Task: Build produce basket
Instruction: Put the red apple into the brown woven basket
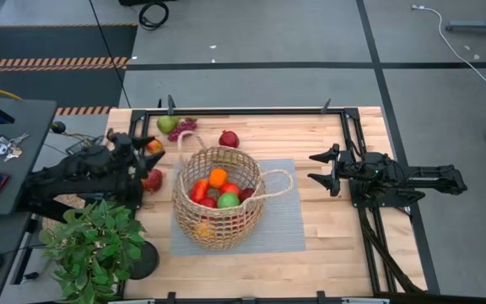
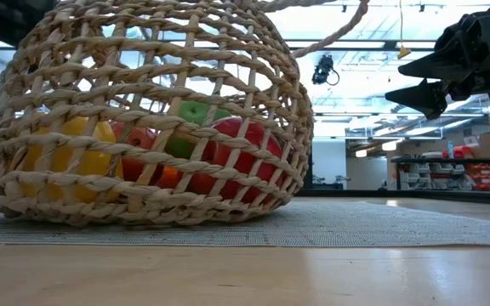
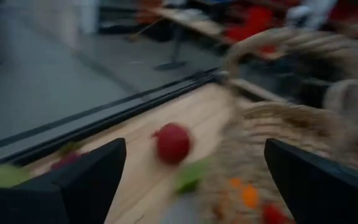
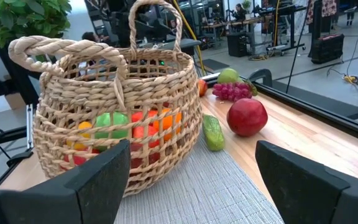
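Note:
The tan wicker basket (image 1: 218, 196) stands on its base on a grey mat (image 1: 281, 228) at mid-table. It holds red, orange, green and yellow produce (image 1: 216, 190). It also shows in the low view (image 2: 143, 119) and the right wrist view (image 4: 117, 118). Outside it, on the wood, lie a green pear (image 1: 167, 124), purple grapes (image 1: 184, 128), a red round fruit (image 1: 228, 139), a small green cucumber (image 4: 213, 132) and a red piece (image 1: 153, 179). My left gripper (image 1: 148, 162) is open and empty at the basket's left side. My right gripper (image 1: 313, 168) is open and empty to the basket's right.
A leafy potted plant (image 1: 91, 245) stands at the table's near left corner, close under my left arm. A dark frame (image 1: 251, 111) runs along the table's far edge. Bare wood (image 1: 344, 245) lies to the right of the mat.

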